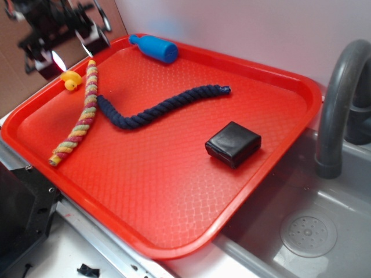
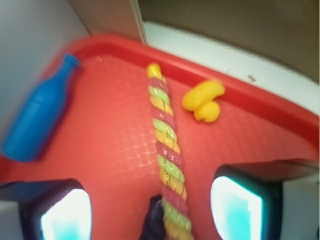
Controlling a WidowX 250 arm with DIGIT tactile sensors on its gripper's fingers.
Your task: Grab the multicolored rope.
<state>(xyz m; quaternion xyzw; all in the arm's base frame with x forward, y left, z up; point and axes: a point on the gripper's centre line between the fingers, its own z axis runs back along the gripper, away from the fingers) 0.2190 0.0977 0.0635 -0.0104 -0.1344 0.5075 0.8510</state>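
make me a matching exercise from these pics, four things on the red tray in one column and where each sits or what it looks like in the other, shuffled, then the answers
Things:
1. multicolored rope
2. navy rope
3. blue bottle
4. black block

Descriptions:
A. lies on its side against the tray's far rim
B. dark twisted cord curving across the middle of the tray
C. boxy and shiny, alone on the side nearest the faucet
D. striped yellow, pink and green, next to the yellow rubber duck

Pairs: 1-D, 2-B, 3-A, 4-C
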